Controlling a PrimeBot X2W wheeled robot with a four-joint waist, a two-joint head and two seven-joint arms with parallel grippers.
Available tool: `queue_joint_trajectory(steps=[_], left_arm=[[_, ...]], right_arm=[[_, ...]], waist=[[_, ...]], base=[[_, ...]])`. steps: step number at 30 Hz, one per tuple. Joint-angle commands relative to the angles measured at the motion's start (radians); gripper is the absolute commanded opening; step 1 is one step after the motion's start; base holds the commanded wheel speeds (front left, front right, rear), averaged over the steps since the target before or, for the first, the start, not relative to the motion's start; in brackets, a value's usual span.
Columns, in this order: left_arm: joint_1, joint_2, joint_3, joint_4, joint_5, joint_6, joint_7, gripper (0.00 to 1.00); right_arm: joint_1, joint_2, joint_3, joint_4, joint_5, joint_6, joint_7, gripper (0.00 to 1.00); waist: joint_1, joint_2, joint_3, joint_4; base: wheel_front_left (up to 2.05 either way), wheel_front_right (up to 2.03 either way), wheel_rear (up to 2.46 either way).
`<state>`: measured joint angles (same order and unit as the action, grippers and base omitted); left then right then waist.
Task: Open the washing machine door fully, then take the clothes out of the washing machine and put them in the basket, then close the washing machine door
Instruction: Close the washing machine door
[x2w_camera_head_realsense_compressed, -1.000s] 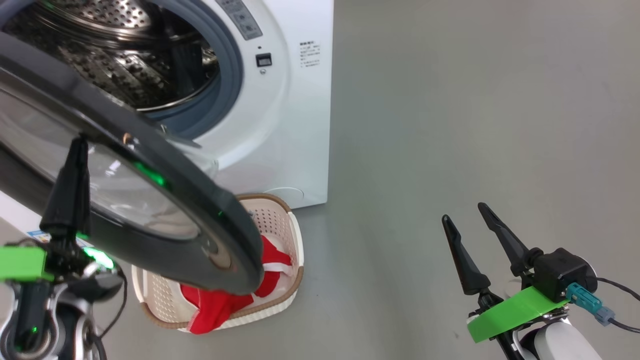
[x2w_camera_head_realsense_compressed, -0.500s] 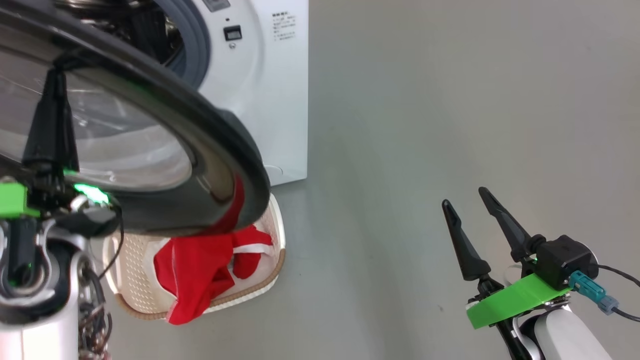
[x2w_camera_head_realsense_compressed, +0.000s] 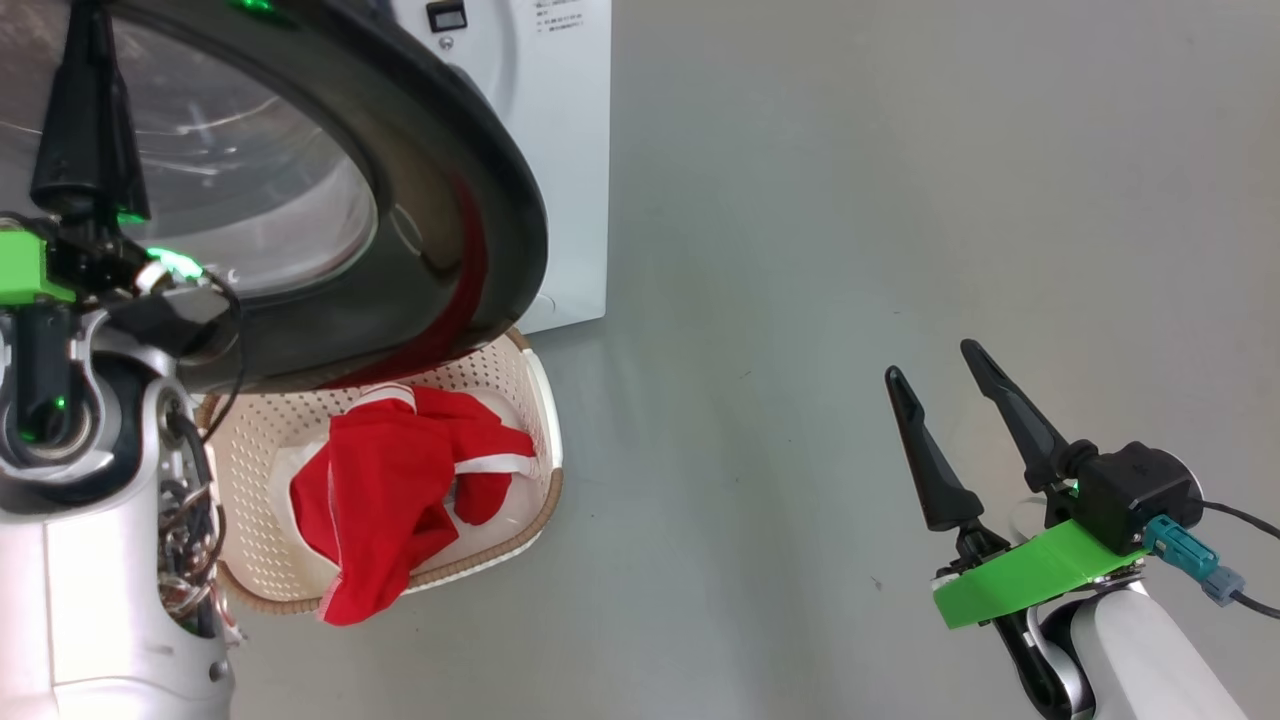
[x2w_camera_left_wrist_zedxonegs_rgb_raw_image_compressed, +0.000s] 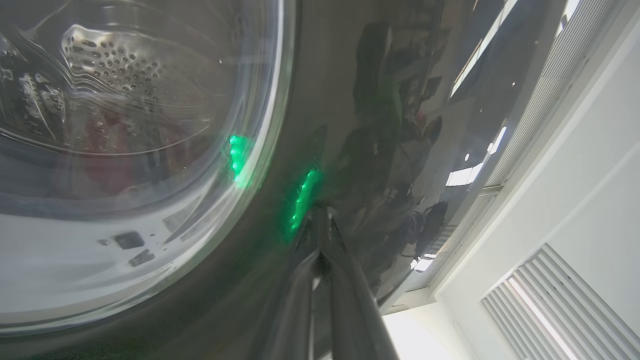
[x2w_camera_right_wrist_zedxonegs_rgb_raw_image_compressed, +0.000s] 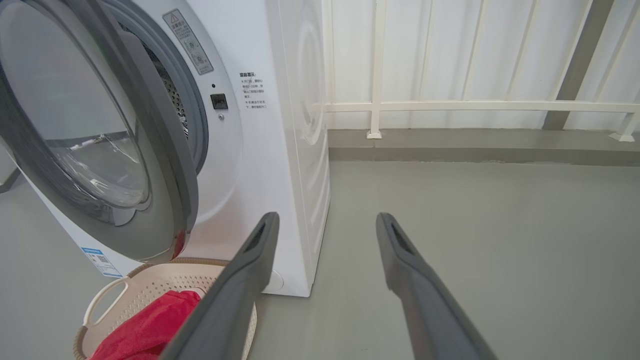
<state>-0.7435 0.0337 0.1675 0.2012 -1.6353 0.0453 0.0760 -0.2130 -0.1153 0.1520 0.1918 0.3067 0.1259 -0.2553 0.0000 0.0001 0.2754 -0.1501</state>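
1. Right gripper (x2w_camera_head_realsense_compressed: 930, 360): fingers spread wide, nothing between them. It hangs over bare floor (x2w_camera_head_realsense_compressed: 850, 250), well apart from the machine and the basket.

2. Left gripper (x2w_camera_head_realsense_compressed: 88, 40): fingers pressed together, holding nothing. In the left wrist view the tips rest against the glossy black rim of the washing machine door (x2w_camera_head_realsense_compressed: 480, 200).

3. Basket (x2w_camera_head_realsense_compressed: 545, 440): stands on the floor just in front of the washing machine (x2w_camera_head_realsense_compressed: 565, 150). The clothes (x2w_camera_head_realsense_compressed: 390, 490) lie inside it in a red heap with white trim; one fold hangs over the near rim.

4. Door: stands ajar at an angle to the machine front. Its lower edge is above the far rim of the basket.

5. Drum: perforated steel shows through the glass. A faint red tint in the window may be a reflection; whether any garment is left inside cannot be told.

6. Background: a white railing (x2w_camera_right_wrist_zedxonegs_rgb_raw_image_compressed: 450, 106) behind the machine.

Status, as judged: door opening complete; unloading appears complete. Door closing is the step in hand, with the door not yet shut against the grey ring (x2w_camera_right_wrist_zedxonegs_rgb_raw_image_compressed: 197, 120).
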Motion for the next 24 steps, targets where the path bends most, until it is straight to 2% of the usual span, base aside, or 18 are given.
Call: queue_joint_trajectory(steps=[1, 5, 6, 7, 8, 9, 12, 18, 24], left_arm=[[-0.03, 0.029, 0.015, -0.012, 0.006, -0.019, -0.002, 0.0], [-0.027, 0.027, 0.005, 0.022, 0.005, -0.047, 0.001, 0.0], [-0.019, 0.028, 0.0, 0.026, 0.014, -0.059, 0.001, 0.08], [-0.008, 0.032, -0.006, 0.026, 0.028, -0.073, -0.002, 0.3], [0.006, 0.039, -0.014, 0.023, 0.051, -0.089, -0.009, 0.7], [0.024, 0.046, -0.026, 0.018, 0.076, -0.103, -0.013, 1.0], [0.087, 0.059, -0.06, 0.001, 0.142, -0.136, -0.027, 1.0], [0.195, 0.078, -0.077, -0.032, 0.22, -0.163, -0.071, 1.0], [0.349, 0.167, -0.15, -0.069, 0.468, -0.175, -0.202, 1.0]], right_arm=[[-0.024, -0.006, 0.023, -0.023, -0.008, 0.005, -0.006, 1.0], [-0.026, -0.009, 0.022, -0.018, -0.008, 0.005, -0.006, 1.0], [-0.024, -0.009, 0.022, -0.016, -0.008, 0.005, -0.006, 1.0], [-0.023, -0.009, 0.022, -0.014, -0.007, 0.005, -0.006, 1.0], [-0.021, -0.009, 0.022, -0.013, -0.006, 0.005, -0.006, 1.0], [-0.019, -0.008, 0.022, -0.012, -0.005, 0.005, -0.006, 1.0], [-0.01, -0.005, 0.022, -0.008, -0.003, 0.005, -0.006, 1.0], [0.008, -0.003, 0.024, -0.002, -0.005, 0.005, -0.006, 1.0], [0.031, -0.004, 0.033, 0.002, -0.015, 0.005, -0.006, 1.0]], waist=[[0.0, -0.0001, 0.0, 0.003], [0.0, -0.0001, -0.014, 0.01], [0.0, -0.0001, -0.021, 0.012], [0.0, -0.0001, -0.027, 0.014], [0.0, -0.0001, -0.035, 0.016], [0.0, -0.0001, -0.042, 0.018], [0.0, -0.0001, -0.067, 0.025], [0.0, -0.0001, -0.116, 0.041], [0.0, -0.0001, -0.179, 0.051]], base=[[0.0, 0.0, 0.0], [0.0, 0.0, 0.0], [0.0, 0.0, 0.0], [0.0, 0.0, 0.0], [0.0, 0.0, 0.0], [0.0, 0.0, 0.0], [0.0, 0.0, 0.0], [0.0, 0.0, 0.0], [0.0, 0.0, 0.0]])
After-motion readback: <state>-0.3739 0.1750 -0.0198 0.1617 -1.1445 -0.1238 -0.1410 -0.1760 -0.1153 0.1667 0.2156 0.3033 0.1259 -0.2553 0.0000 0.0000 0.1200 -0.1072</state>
